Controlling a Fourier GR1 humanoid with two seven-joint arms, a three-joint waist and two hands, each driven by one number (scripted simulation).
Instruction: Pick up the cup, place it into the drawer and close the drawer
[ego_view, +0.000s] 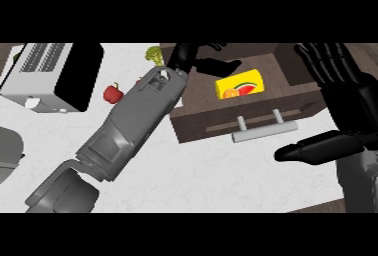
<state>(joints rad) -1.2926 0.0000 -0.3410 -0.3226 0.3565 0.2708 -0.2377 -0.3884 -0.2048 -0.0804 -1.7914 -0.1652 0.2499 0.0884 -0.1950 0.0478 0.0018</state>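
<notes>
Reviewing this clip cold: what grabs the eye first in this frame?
The bright yellow cup with fruit printed on it, lying inside the open dark drawer at upper centre. The left hand reaches over the drawer's back left corner; the right hand stands open at the right. A toaster sits upper left.

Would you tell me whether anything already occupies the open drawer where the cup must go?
Yes: the yellow cup lies in the drawer, just right of the left hand.
</notes>
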